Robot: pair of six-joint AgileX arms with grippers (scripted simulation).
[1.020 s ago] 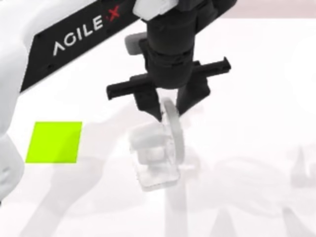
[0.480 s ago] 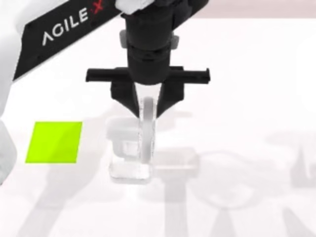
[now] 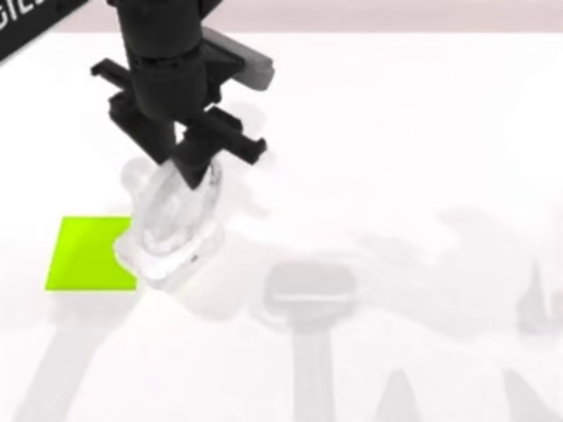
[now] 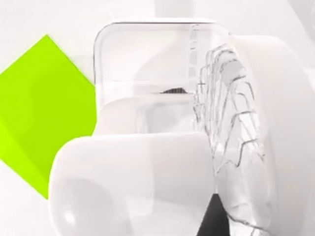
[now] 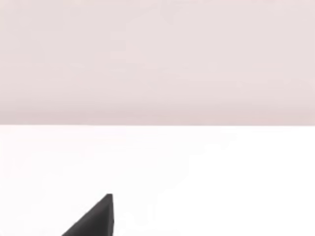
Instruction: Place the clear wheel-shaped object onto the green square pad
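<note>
Gripping our translucent, spoked clear wheel-shaped object in our left gripper, flat lime green square pad just beside, seemingly overlapped.

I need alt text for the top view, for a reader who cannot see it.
The left gripper holds the clear wheel at the right edge of the green pad, covering that edge, on a white table. The right arm is not in view.
</note>
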